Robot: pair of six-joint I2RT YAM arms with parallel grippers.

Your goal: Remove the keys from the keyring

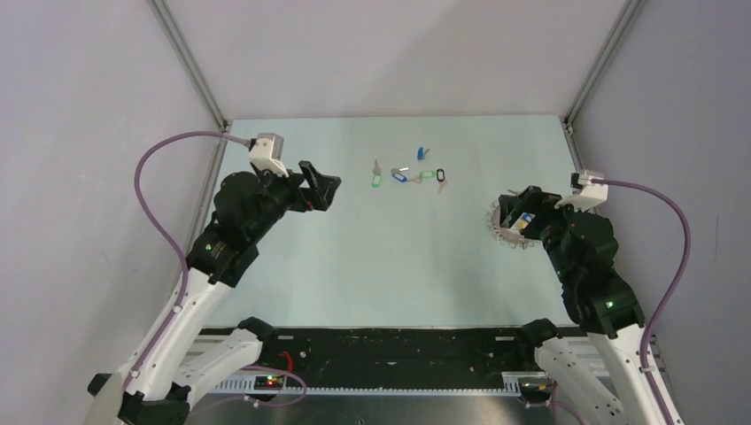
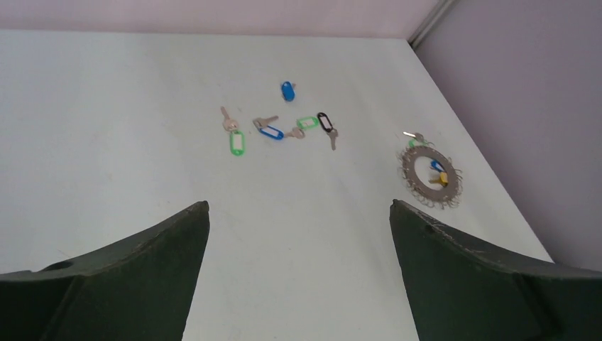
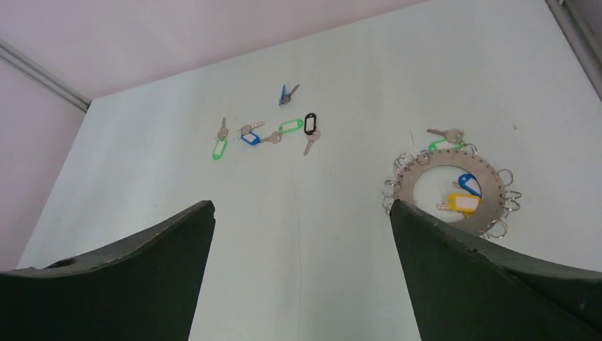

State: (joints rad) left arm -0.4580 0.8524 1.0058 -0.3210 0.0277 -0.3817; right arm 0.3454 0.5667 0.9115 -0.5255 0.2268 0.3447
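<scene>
Overhead, spread right gripper (image 1: pixel 516 215) half-hides keyring (image 3: pixel 449 158), wrist view bares it, left gripper (image 2: pixel 299 204) spread too.

A pale, mint-tinted counter (image 1: pixel 354 266) is enclosed on three sides by plain grey walls (image 1: pixel 390 53). Silvery frame rails (image 1: pixel 189 62) are set along the two rear corners. A black strip (image 1: pixel 398 341) is seen across the counter's near edge.
</scene>
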